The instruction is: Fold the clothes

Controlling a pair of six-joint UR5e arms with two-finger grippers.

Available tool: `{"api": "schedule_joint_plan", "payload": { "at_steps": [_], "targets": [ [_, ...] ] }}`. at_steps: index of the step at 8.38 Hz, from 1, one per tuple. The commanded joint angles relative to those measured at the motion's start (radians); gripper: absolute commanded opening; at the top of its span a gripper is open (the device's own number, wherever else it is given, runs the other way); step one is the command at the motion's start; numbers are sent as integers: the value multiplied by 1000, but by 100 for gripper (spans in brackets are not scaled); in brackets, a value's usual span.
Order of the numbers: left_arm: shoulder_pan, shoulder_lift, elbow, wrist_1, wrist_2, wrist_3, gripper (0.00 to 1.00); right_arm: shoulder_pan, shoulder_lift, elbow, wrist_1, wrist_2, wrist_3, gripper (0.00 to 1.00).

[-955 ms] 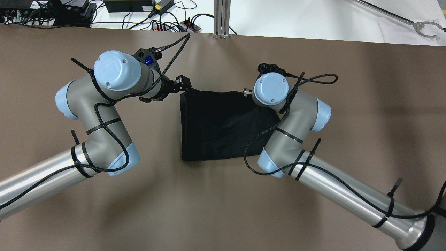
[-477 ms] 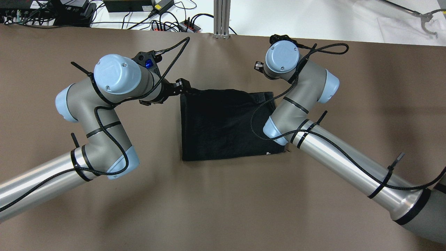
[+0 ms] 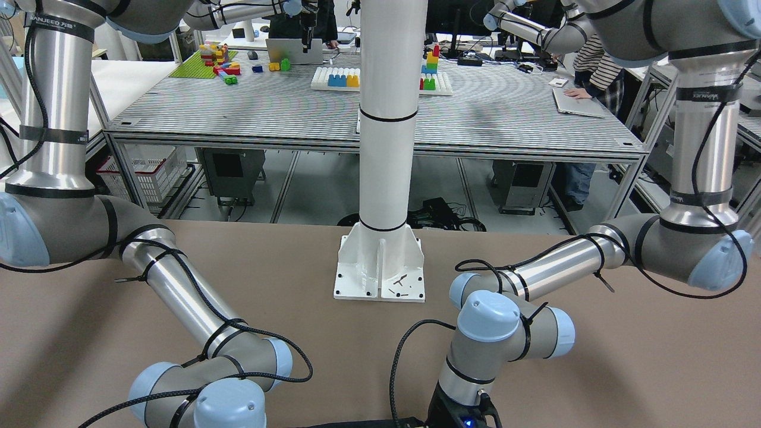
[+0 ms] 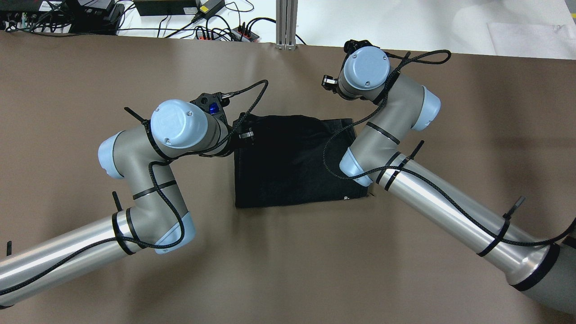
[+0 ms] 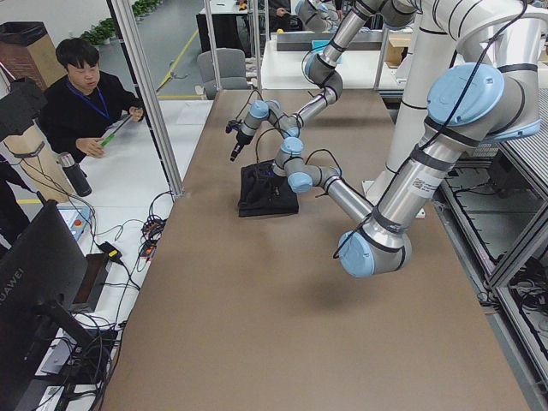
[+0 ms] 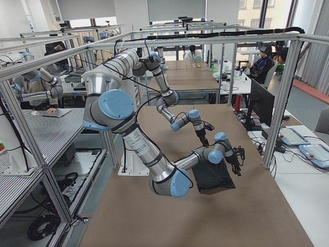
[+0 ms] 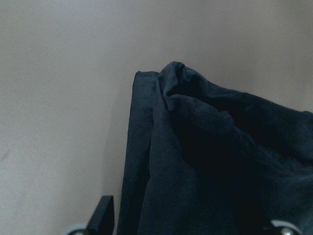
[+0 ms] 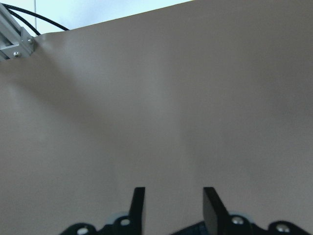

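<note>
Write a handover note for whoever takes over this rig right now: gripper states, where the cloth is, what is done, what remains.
Left gripper: open, over the black cloth's far left corner.
Right gripper: open, empty, above bare table beyond the cloth's far edge.
Cloth: layered rectangle lying on the table between the arms; far left corner bunched up.
Done: apparently at least one fold.
Left: smooth that corner, perhaps fold again.

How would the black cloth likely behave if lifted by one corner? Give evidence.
Probably floppy: the cloth bunches into soft wrinkles at its corner. Likely light, since it lies low and flat on the table. Its matte, fuzzy surface probably won't slip easily.
</note>
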Motion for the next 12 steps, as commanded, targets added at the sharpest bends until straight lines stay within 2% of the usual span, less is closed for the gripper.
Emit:
{"api": "schedule_joint_plan", "payload": {
  "at_steps": [1,2,4,5,7,9,12],
  "targets": [
    [23,-70,143,-38,13,0,0,-1,-50,74,2,7,-16,94],
    [20,-119,232,-92,28,-5,0,-1,-61,89,2,8,-20,94],
    [-30,-137,319,-147,31,0,0,-3,-64,91,2,8,-27,94],
    [-64,-170,395,-161,29,4,0,-4,-66,91,2,7,-27,94],
    [-123,-265,602,-254,29,8,0,-12,-79,91,2,7,-29,94],
    [-205,-275,603,-259,-39,15,0,-15,-81,108,2,8,-32,94],
    [-218,-273,574,-258,-50,14,3,-15,-81,120,0,10,-47,94]
  ]
}}
